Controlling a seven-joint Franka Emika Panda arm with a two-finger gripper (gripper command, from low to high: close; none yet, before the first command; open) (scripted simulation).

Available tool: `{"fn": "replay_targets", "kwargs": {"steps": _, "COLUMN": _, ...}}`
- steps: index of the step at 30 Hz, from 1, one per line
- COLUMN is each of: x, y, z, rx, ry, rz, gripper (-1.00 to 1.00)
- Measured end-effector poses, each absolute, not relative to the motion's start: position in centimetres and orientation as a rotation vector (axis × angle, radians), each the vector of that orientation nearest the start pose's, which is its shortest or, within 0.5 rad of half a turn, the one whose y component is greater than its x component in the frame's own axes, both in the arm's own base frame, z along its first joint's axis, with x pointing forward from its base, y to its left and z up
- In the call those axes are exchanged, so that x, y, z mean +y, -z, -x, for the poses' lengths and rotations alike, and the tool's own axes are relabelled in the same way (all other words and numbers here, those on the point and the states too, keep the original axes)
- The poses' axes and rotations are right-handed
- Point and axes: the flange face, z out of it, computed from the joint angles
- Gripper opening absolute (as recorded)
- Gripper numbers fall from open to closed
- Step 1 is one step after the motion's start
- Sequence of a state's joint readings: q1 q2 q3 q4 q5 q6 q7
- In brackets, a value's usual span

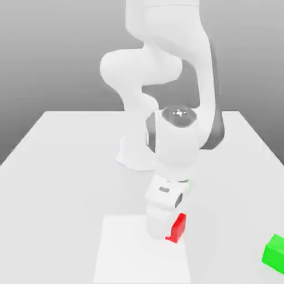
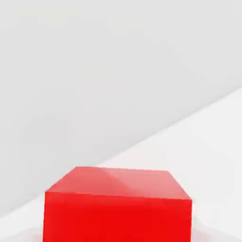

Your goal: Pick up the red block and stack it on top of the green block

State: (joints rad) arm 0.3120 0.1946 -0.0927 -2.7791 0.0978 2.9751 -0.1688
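The red block [image 1: 178, 227] sits low over the white table, half hidden behind the lower end of my hand. My gripper [image 1: 172, 235] is down at the block and shut on it. In the hand view the red block [image 2: 118, 205] looms very close, its top face and one side face showing. The green block [image 1: 274, 252] lies on the table at the exterior view's right, cut by the picture's edge and well apart from the red one.
The arm's white base [image 1: 135, 156] stands at the back middle of the table [image 1: 61, 166]. A paler square patch [image 1: 130, 252] marks the table surface under and in front of the hand.
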Motion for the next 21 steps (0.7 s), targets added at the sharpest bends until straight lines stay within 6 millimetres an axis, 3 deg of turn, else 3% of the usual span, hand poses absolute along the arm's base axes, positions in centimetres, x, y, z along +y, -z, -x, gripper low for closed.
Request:
{"fn": "replay_targets", "kwargs": {"steps": 8, "x": 7.2, "y": -20.4, "z": -36.7, "rx": -0.454, "ry": 0.001, "rz": 3.109, "gripper": -1.0}}
{"fn": "replay_targets", "kwargs": {"steps": 11, "x": 8.0, "y": -21.6, "z": -38.8, "rx": -0.526, "ry": 0.003, "rz": 3.11, "gripper": -1.0}}
{"fn": "replay_targets", "kwargs": {"steps": 13, "x": 12.6, "y": -22.2, "z": -39.9, "rx": -0.737, "ry": 0.007, "rz": 3.075, "gripper": -1.0}}
{"fn": "replay_targets", "kwargs": {"steps": 21, "x": 25.4, "y": -24.2, "z": -43.6, "rx": -1.259, "ry": 0.004, "rz": 2.895, "gripper": -1.0}}
